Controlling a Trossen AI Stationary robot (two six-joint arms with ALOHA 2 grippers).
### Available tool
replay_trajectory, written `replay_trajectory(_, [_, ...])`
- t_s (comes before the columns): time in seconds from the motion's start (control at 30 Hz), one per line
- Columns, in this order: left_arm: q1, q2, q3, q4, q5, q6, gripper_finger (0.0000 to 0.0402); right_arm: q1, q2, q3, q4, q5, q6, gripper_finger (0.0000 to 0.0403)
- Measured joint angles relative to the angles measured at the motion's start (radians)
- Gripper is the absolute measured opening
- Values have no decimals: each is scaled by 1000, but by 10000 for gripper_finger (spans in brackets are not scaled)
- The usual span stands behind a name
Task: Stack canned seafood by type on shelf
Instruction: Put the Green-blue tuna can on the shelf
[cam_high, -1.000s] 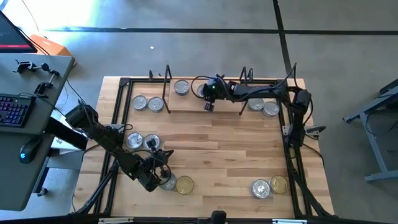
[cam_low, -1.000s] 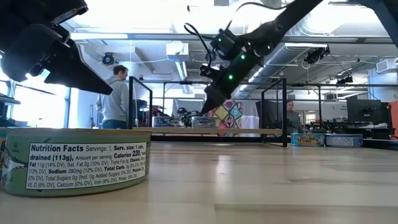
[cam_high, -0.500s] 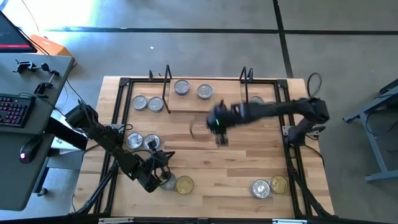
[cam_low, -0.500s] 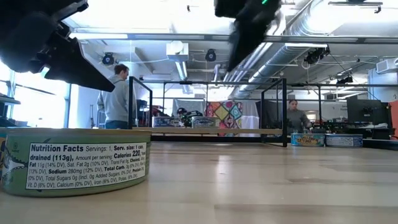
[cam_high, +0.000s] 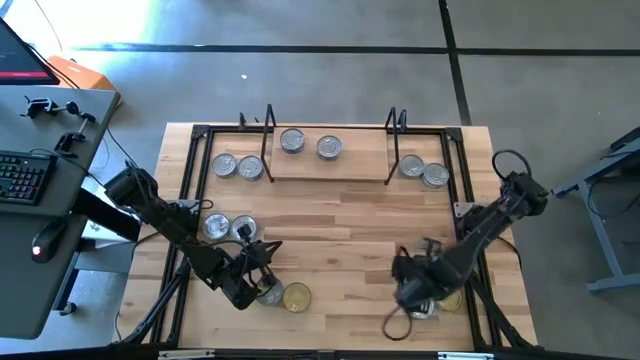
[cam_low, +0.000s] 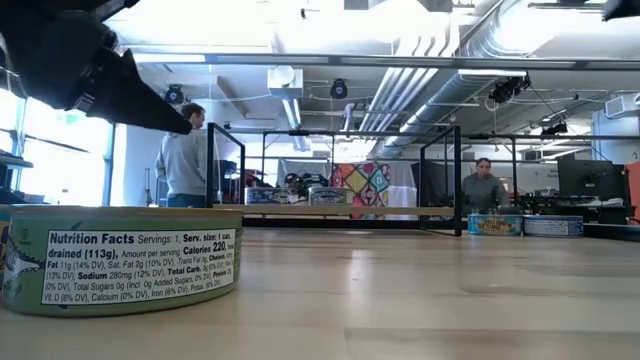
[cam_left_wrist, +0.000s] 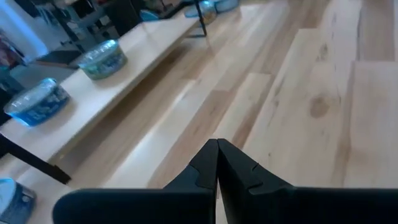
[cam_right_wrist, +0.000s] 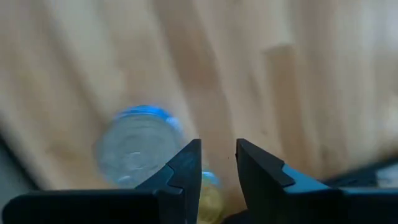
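Observation:
The shelf (cam_high: 330, 160) stands at the table's far edge and bears two silver-lidded tins (cam_high: 292, 141) (cam_high: 329, 148). Two more tins (cam_high: 237, 166) lie to its left and two (cam_high: 424, 171) to its right. My right gripper (cam_high: 410, 292) hovers open, fingers pointing down, beside a silver tin (cam_right_wrist: 137, 146) and a gold tin (cam_right_wrist: 209, 194) at the near right. My left gripper (cam_left_wrist: 217, 149) is shut and held off the table beside a silver tin (cam_high: 269, 293) and a gold tin (cam_high: 297, 296) at the near left.
Two further silver tins (cam_high: 229, 228) lie near the table's left edge. A black frame (cam_high: 196, 180) runs round the table top. A green-labelled tin (cam_low: 120, 270) fills the low view's near left. People (cam_low: 185, 160) stand in the room beyond. Bare wood lies mid-table (cam_high: 340, 220).
My right gripper has left the shelf, swinging fast toward the table's near edge and right, and now hangs over the two tins at the near right. A silver tin that it hid stands uncovered on the shelf.

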Motion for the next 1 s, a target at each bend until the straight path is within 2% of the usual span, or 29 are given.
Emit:
replay_trajectory(0.13, [2, 0, 0, 48, -17, 42, 0, 20, -42, -128, 45, 126, 118, 90])
replay_trajectory(0.2, [2, 0, 0, 79, -16, 73, 0, -1, -82, -229, 127, 211, 157, 86])
replay_trajectory(0.27, [2, 0, 0, 107, -13, 105, 0, -45, -127, -339, 210, 243, 142, 78])
replay_trajectory(0.37, [2, 0, 0, 133, -7, 137, 0, -161, -224, -478, 242, 247, 90, 64])
replay_trajectory(0.5, [2, 0, 0, 147, 7, 160, 0, -389, -343, -591, 264, 257, 12, 49])
replay_trajectory(0.6, [2, 0, 0, 151, 14, 158, 0, -574, -402, -636, 311, 194, -107, 47])
replay_trajectory(0.73, [6, 0, 0, 153, 14, 160, 0, -785, -429, -650, 347, 186, -356, 63])
replay_trajectory(0.87, [10, 0, 0, 159, 27, 159, 0, -936, -428, -651, 390, 225, -657, 103])
replay_trajectory(0.93, [11, 0, 0, 163, 41, 160, 0, -998, -428, -651, 430, 227, -714, 129])
replay_trajectory(1.0, [11, 0, 0, 165, 44, 160, 0, -1056, -427, -651, 441, 184, -745, 151])
